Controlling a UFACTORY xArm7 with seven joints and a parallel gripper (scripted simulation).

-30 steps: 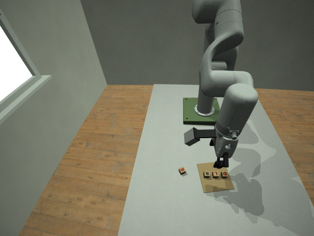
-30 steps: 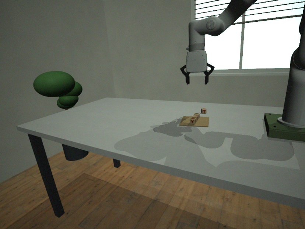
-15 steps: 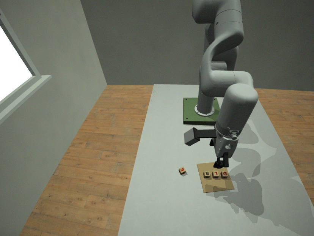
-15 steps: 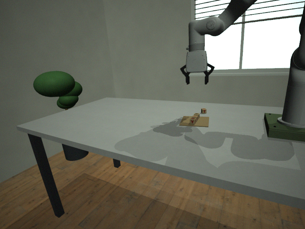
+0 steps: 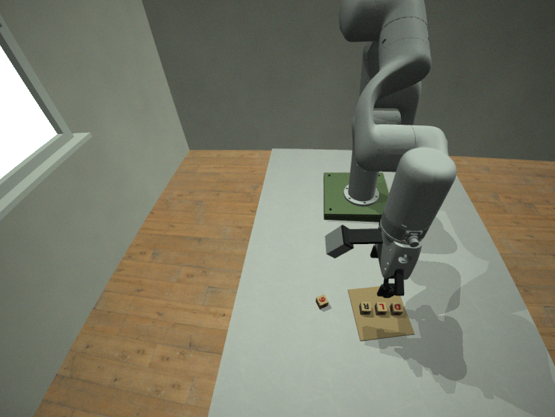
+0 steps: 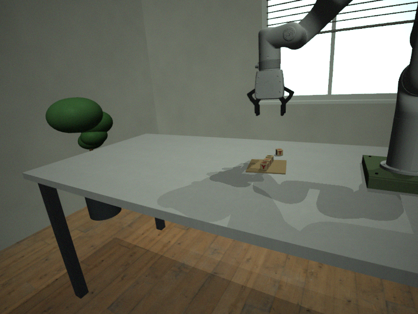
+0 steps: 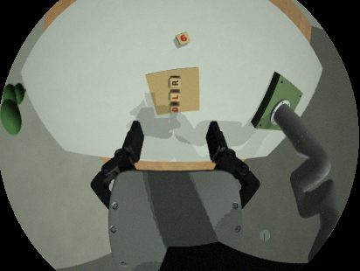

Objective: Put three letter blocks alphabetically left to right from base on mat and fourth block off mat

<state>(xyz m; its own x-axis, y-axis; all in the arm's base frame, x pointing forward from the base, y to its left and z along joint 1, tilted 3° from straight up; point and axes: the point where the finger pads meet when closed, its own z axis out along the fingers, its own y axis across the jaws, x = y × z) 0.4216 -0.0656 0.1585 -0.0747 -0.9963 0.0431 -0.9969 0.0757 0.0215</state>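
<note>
Three wooden blocks lie flat in a straight row on the tan mat (image 5: pixel 380 318): the R block (image 5: pixel 364 307), the L block (image 5: pixel 381 308) and the D block (image 5: pixel 397 308), close together. In this view from opposite the base they read R, L, D from left to right. A fourth block with a 6 on top (image 5: pixel 321 301) lies on the table off the mat. My gripper (image 6: pixel 269 110) is open and empty, high above the mat. In the wrist view the mat (image 7: pixel 173 92) and its row lie far below my gripper (image 7: pixel 175 128).
The green base plate (image 5: pixel 355 202) holds the arm at the table's far end. A green plant (image 6: pixel 79 121) stands beyond the table's left side. Its dark pot (image 6: pixel 102 208) sits on the floor beyond the table.
</note>
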